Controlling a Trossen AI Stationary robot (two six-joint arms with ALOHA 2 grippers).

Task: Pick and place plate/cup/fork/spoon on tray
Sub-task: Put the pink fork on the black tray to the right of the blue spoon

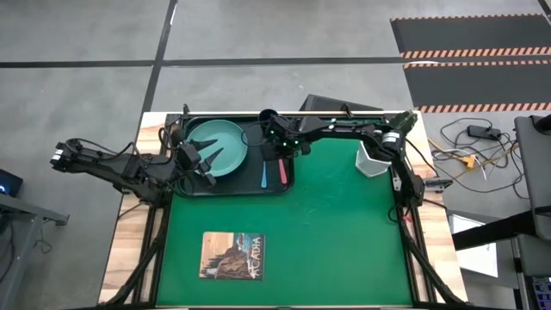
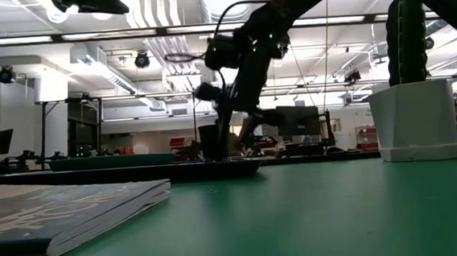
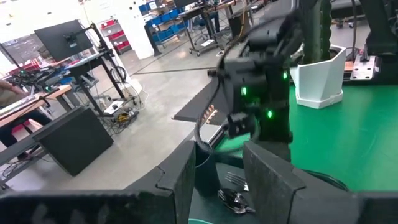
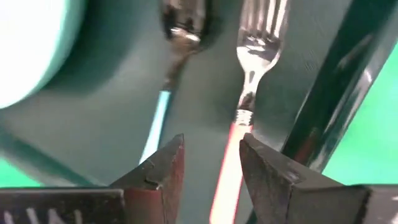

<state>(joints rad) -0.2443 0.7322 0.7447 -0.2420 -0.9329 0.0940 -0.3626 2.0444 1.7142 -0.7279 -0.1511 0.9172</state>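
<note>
The black tray (image 1: 232,191) lies at the table's far left. On it rest the teal plate (image 1: 222,142), the black cup (image 1: 268,115) at its far right corner, the blue-handled spoon (image 1: 263,174) and the red-handled fork (image 1: 281,170), side by side. My right gripper (image 1: 283,148) is open just above the fork (image 4: 249,74). Its fingers stand on either side of the red handle (image 4: 225,171) without touching it, and the spoon (image 4: 160,115) lies beside them. My left gripper (image 1: 207,160) is open and empty over the plate's near edge.
A white pot (image 1: 374,159) with a green plant stands at the far right of the green mat (image 1: 344,232). A book (image 1: 232,256) lies near the table's front edge. In the left wrist view my right arm (image 3: 261,93) stands close ahead.
</note>
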